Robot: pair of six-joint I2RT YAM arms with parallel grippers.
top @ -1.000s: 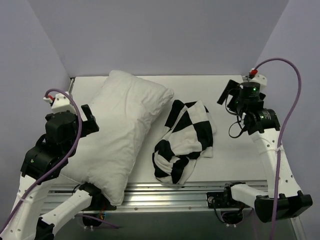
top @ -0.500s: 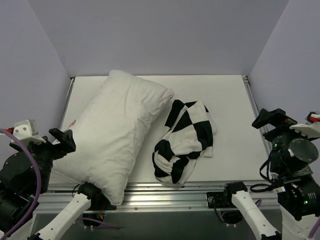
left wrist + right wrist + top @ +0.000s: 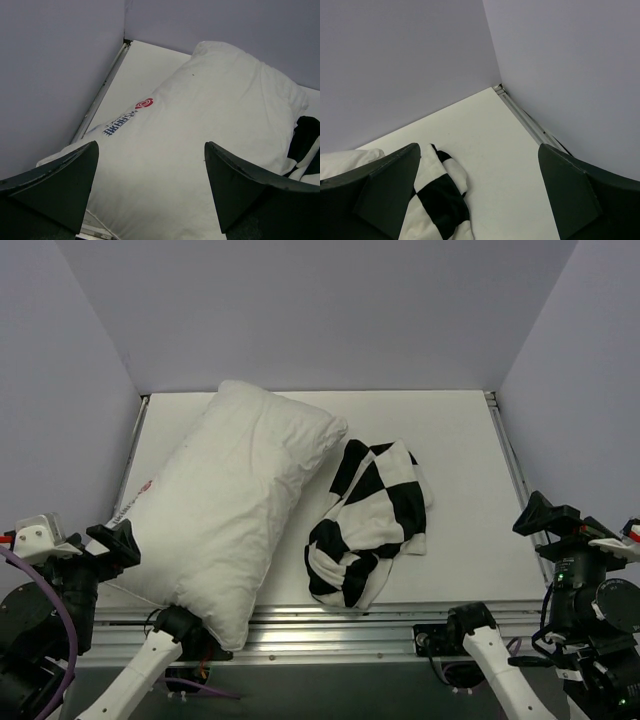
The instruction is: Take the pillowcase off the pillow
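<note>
Pillowcase [image 3: 440, 200] cut off, right wrist view; pillow [image 3: 215, 130] label [image 3: 127, 117] unreadable.

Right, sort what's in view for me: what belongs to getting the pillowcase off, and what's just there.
Belongs to the job:
- pillowcase, checkered, crumpled beside the pillow
- pillow, white with a printed logo, uncovered

Just there:
- table
- walls
- metal rail along the near edge

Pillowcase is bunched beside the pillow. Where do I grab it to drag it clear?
I'd pinch the rolled fold at the near end of the pillowcase, coming from above on the side away from the pillow; that fold stands up, and the pillow crowds the other side.
</note>
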